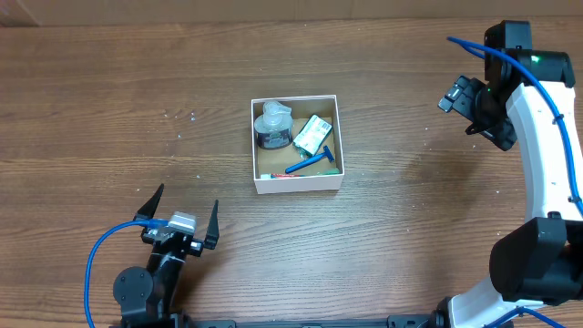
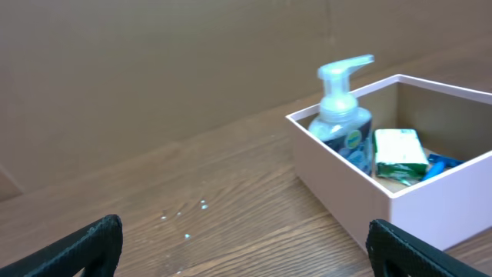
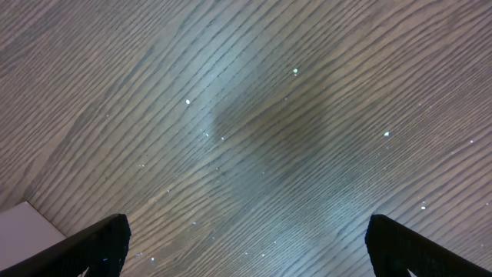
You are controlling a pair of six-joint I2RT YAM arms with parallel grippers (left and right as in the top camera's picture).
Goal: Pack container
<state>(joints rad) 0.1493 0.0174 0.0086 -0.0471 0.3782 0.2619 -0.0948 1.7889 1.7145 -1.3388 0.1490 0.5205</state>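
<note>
The container (image 1: 299, 183), a square white-walled box with a brown floor, stands mid-table. In it are a clear pump bottle (image 1: 272, 126), a green-and-white packet (image 1: 312, 135) and a blue razor (image 1: 311, 163). A thin red-and-green item (image 1: 273, 175) lies along its near wall. My left gripper (image 1: 186, 202) is open and empty, near the table's front left, well apart from the container. Its wrist view shows the container (image 2: 415, 192) ahead to the right, with the bottle (image 2: 344, 123) and packet (image 2: 400, 152) inside, beyond the open jaws (image 2: 246, 246). My right gripper (image 1: 460, 114) is open and empty, raised right of the container.
The brown wooden table (image 1: 109, 100) spreads all around the container. The right wrist view shows only wood grain between the open fingers (image 3: 246, 242), and a white corner (image 3: 23, 223) at its lower left. Blue cables (image 1: 96, 264) run along both arms.
</note>
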